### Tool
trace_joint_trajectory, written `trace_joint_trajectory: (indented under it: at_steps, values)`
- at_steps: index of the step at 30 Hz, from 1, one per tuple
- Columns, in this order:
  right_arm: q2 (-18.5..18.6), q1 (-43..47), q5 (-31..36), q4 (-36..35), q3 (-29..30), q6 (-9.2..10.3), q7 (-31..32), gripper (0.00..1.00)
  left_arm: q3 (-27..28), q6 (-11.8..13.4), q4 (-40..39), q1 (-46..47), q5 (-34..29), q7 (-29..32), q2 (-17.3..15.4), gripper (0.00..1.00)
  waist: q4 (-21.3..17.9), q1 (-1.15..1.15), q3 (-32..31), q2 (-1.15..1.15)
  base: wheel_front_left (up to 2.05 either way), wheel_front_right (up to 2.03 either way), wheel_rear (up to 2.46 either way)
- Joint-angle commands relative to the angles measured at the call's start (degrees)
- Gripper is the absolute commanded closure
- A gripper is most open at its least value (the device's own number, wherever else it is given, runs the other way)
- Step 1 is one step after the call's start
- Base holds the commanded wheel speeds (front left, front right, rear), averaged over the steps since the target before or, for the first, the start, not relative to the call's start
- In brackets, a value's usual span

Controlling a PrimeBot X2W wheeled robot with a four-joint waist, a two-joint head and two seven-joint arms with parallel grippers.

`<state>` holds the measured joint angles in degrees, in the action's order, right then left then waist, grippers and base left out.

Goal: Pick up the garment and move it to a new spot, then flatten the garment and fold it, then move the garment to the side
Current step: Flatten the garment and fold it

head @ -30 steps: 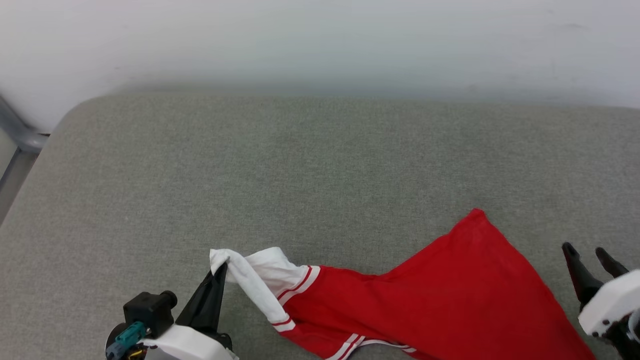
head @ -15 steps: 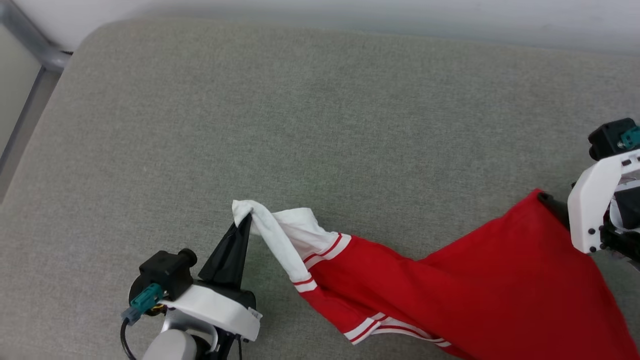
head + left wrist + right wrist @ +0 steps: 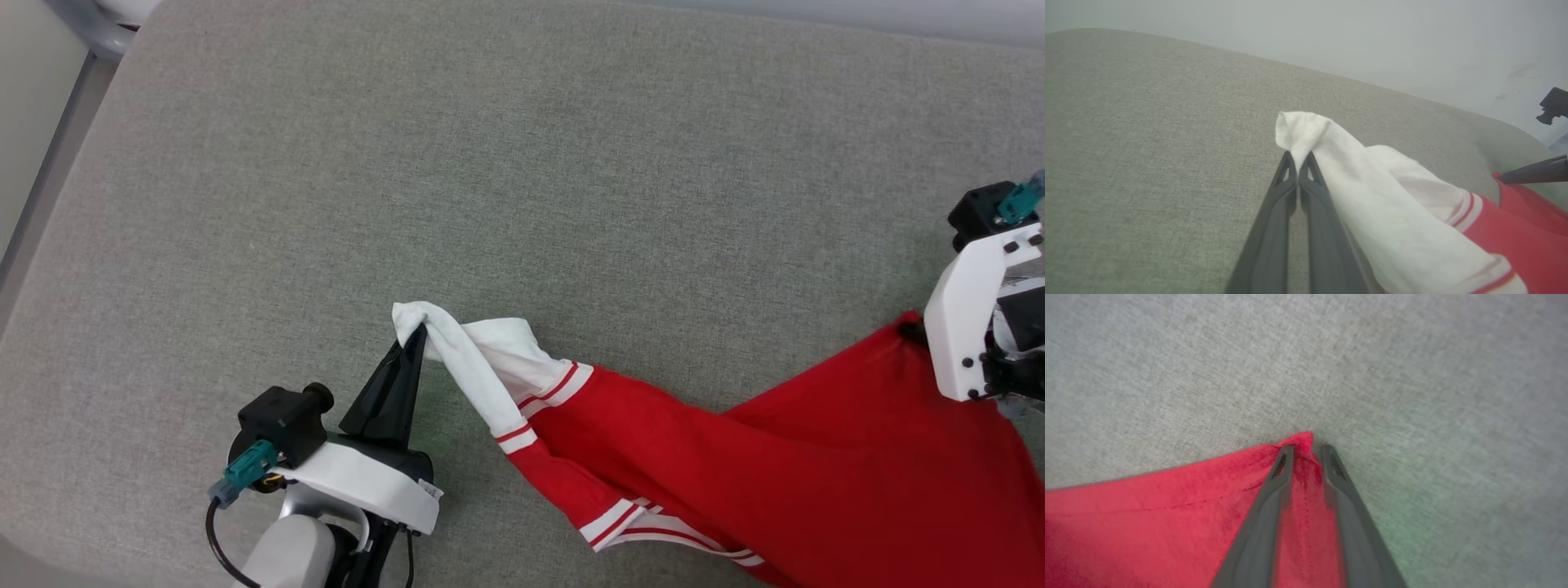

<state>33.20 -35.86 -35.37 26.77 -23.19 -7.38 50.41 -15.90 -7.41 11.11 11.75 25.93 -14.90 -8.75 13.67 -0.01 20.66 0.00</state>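
on the gray cushion (image 3: 522, 163), low and to the right in the head view, the garment (image 3: 735, 465) is pulled out long between the two arms. it is red, with a white sleeve and red and white stripes where the sleeve joins the red part. some of it runs off the bottom edge of that view.

the left gripper (image 3: 1297, 157) is at the left end of the garment. its two dark fingers are pressed tight together on the tip of the white sleeve. the sleeve folds over the fingertips like a little hat.

the right gripper (image 3: 1306, 448) is at the other end, near the right side of the cushion. its fingers hold a red corner of the garment between them, and the cloth bunches up at the tips. in the head view a white arm piece (image 3: 967, 327) hides most of those fingers.

the middle of the garment twists and lies on the cushion between the two ends. a pale wall (image 3: 1372, 41) stands behind the cushion.
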Motion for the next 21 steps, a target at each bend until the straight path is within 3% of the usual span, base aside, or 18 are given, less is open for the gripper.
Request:
trace_joint_trajectory:
  at_steps: [1, 12, 21]
  values:
    - [-2.80, 5.57, -1.36, 4.41, -4.04, -0.18, 2.21, 1.00, 0.38, -0.11, -0.15, 0.48, 0.18, -0.39, -0.13, 1.00, -0.39, 0.01, -0.40, 0.00, 0.00, 0.00, 0.00]
    - [-2.52, -4.26, -2.15, 2.45, -0.46, -0.09, -11.10, 1.00, 2.92, -0.05, 0.32, 2.67, -0.28, -0.41, -3.81, 1.00, -4.22, 0.01, -7.15, 0.00, 0.00, 0.00, 0.00]
    - [-5.75, -10.32, 2.39, 4.69, 5.80, -0.08, -19.96, 1.00, 5.88, 0.10, 1.81, 14.95, 0.49, 3.12, -8.59, 1.00, -9.68, 0.01, -9.51, 0.00, 0.00, 0.00, 0.00]
